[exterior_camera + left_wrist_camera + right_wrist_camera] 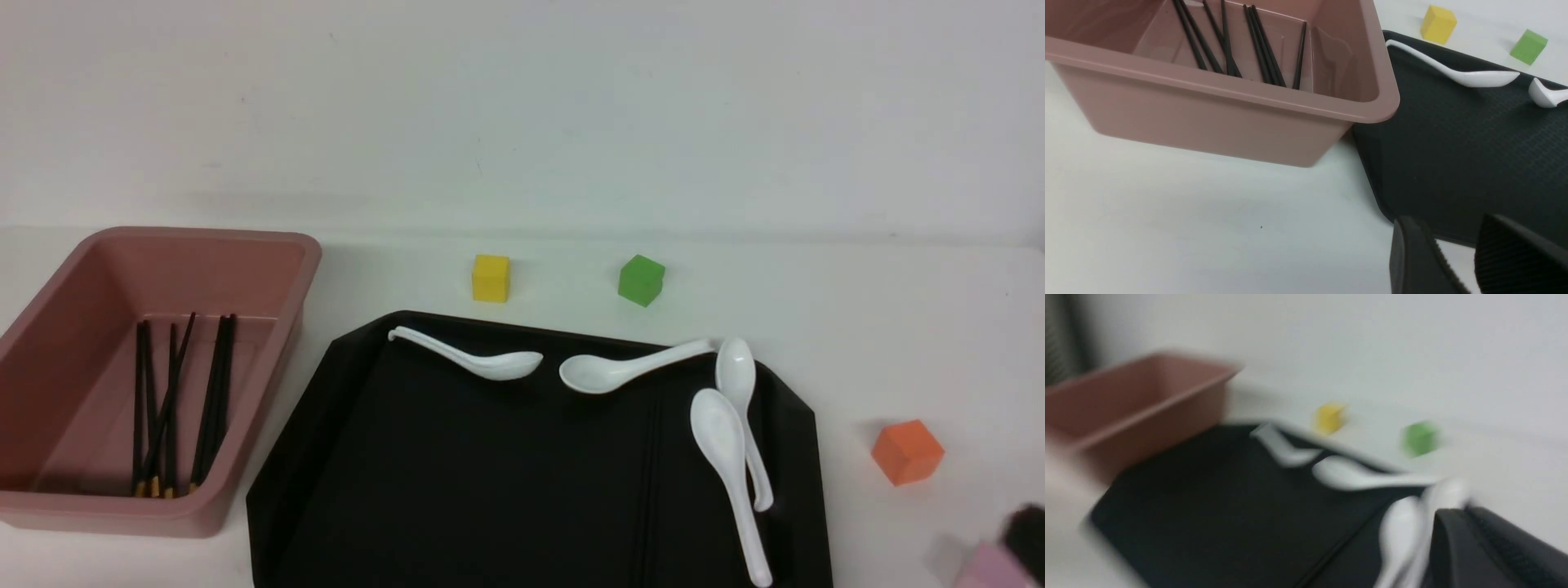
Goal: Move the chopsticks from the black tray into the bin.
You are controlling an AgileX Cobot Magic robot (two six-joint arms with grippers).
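Observation:
The dusty-pink bin (269, 343) stands at the left and holds several black chopsticks (167, 408) with gold-tan ends; they also show in the left wrist view (1229, 45). The black tray (457, 474) lies in the middle. Faint thin lines (651, 490) run along its floor; I cannot tell whether they are chopsticks. My left gripper (1449, 228) is open and empty, low over the table at the tray's near-left rim (1372, 179), out of the front view. My right gripper (1457, 514), blurred, looks shut and empty at the tray's right side, with only a dark tip (1027, 535) in the front view.
Several white spoons (482, 359) lie on the tray, two at its back and two on its right (722, 441). A yellow cube (491, 278) and a green cube (640, 280) sit behind the tray. An orange cube (906, 451) sits to its right.

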